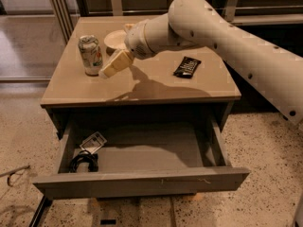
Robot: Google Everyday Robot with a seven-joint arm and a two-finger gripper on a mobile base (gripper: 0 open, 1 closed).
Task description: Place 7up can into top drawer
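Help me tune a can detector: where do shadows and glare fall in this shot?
Camera view: the arm throws a dark shadow on the tan cabinet top, just below the gripper, which hovers right of the 7up can; the can stands outside that shadow, with no strong glare on it; the top drawer is dim at its back, under the overhang.
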